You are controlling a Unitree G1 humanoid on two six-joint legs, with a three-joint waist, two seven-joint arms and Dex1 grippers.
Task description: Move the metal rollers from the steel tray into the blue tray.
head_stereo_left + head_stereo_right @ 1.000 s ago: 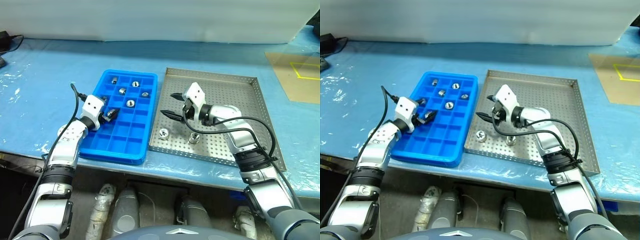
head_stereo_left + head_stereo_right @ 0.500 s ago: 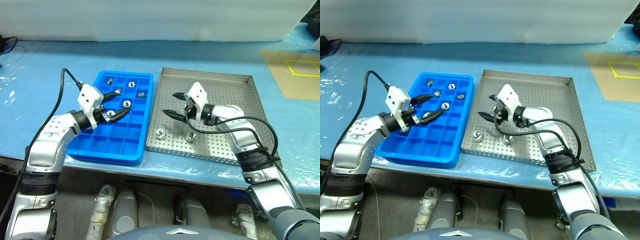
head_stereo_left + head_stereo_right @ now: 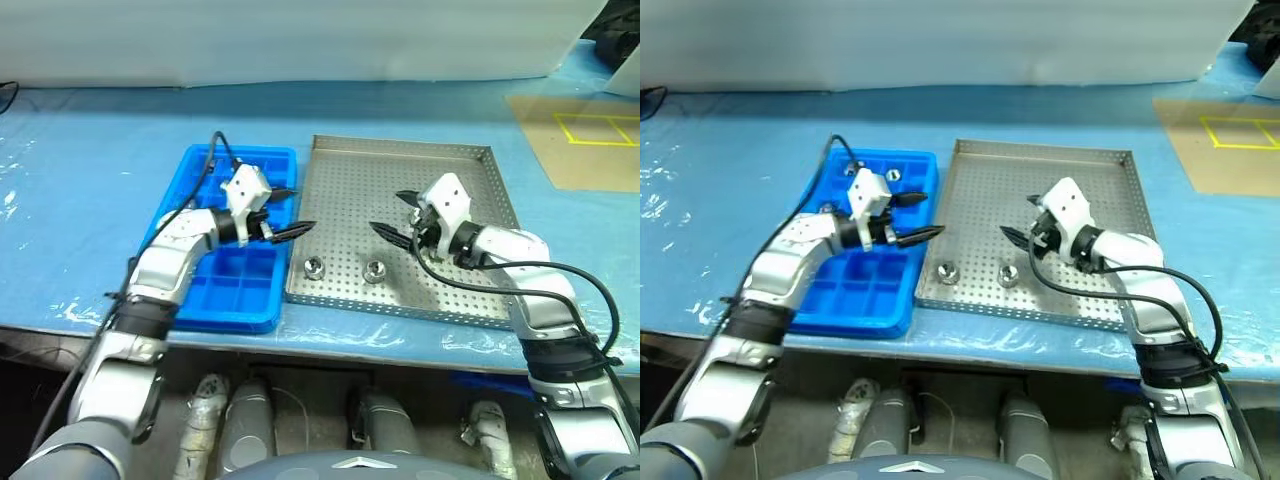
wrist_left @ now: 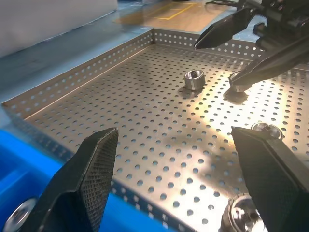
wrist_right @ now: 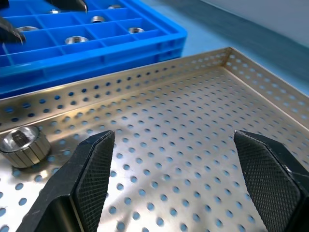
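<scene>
While I watch both arms hang over the trays, this is my tally, biggest thing first.

Table: the blue-covered table carries both trays side by side near its front edge.

Steel tray: the steel tray sits right of centre; I count four rollers on it, two by its front-left corner, and in the left wrist view a third and a fourth lie near the right gripper's tips.

Blue tray: the blue tray touches the steel tray's left rim; several metal rollers lie in its far compartments, front rows bare.

Left gripper: my left gripper hovers over the seam between trays, fingers spread, nothing held.

Right gripper: my right gripper hovers mid steel tray, fingers spread, nothing held.

Progress: I judge it mostly done, four left.
</scene>
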